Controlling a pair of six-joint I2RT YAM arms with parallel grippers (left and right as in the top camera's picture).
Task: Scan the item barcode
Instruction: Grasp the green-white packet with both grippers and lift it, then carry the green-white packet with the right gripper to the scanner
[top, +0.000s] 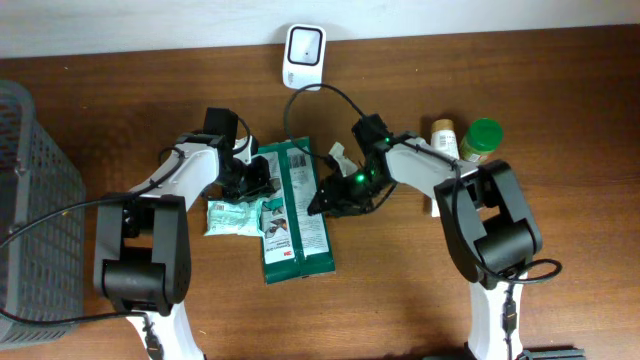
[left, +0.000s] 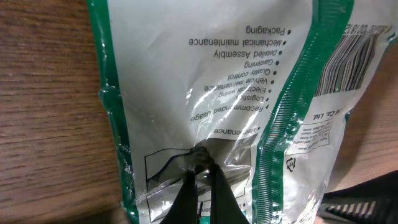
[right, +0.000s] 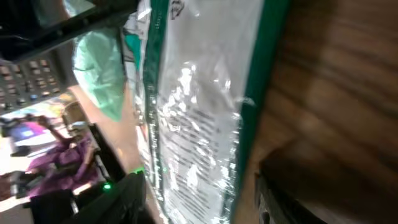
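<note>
Your left gripper (top: 252, 180) is clamped on the green-and-white pouch (top: 297, 212). Its two fingers are pressed together on a puckered fold of the clear film, with the rest of the pouch spreading out ahead of the tips. In the left wrist view the printed text reads upside down, and the barcode (left: 351, 59) lies face up beyond the fingertips, off to their right.

Your right gripper (top: 326, 197) sits at the pouch's opposite long edge with its fingers apart. The right wrist view shows that glossy edge running between the two dark fingers. Whether either finger touches the film cannot be told.

The pouch lies flat on the wooden table (top: 400, 300) with its printed side up, held by your left gripper only. Its long axis runs from the far side of the table toward the arm bases, and the near end leans slightly toward the right arm.

A pale green packet (top: 232, 217) lies just below the left gripper, touching the pouch's left edge. The white scanner (top: 303, 55) stands well beyond both grippers at the table's far edge.
</note>
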